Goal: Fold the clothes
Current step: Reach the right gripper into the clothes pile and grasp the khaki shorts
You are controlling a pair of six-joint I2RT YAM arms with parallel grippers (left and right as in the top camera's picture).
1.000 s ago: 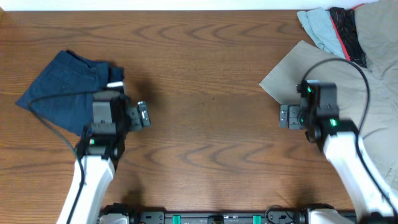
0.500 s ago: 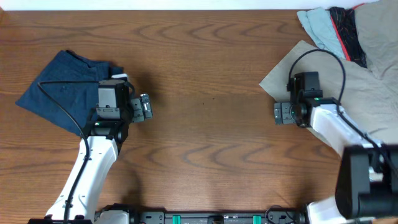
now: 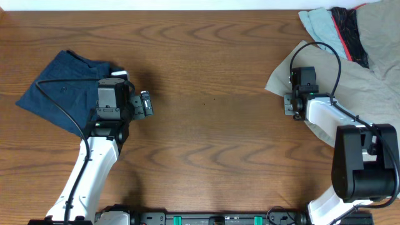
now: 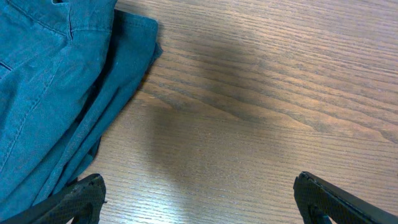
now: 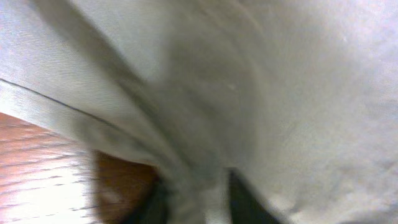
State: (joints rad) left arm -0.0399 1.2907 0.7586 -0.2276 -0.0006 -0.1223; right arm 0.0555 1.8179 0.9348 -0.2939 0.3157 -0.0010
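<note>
The clothes, khaki shorts (image 3: 375, 94), lie spread at the right side of the table, with one leg's corner (image 3: 278, 78) pointing left. My right gripper (image 3: 289, 104) sits at that leg's lower left edge. In the right wrist view the khaki cloth (image 5: 249, 81) fills the frame, and my right gripper (image 5: 198, 205) is shut on a narrow fold of it, dark fingers on both sides. My left gripper (image 3: 145, 103) hovers open over bare wood (image 4: 249, 93) with nothing between its fingers (image 4: 81, 199).
A folded blue garment (image 3: 62, 94) lies at the far left, its edge (image 4: 56, 81) just beside my left gripper. A pale blue garment (image 3: 322, 28) and a dark red-trimmed one (image 3: 347, 31) are heaped at the top right corner.
My right gripper has moved down onto the edge of the khaki leg and shut on the cloth; the leg's corner has shifted a little. The left arm has barely moved.
</note>
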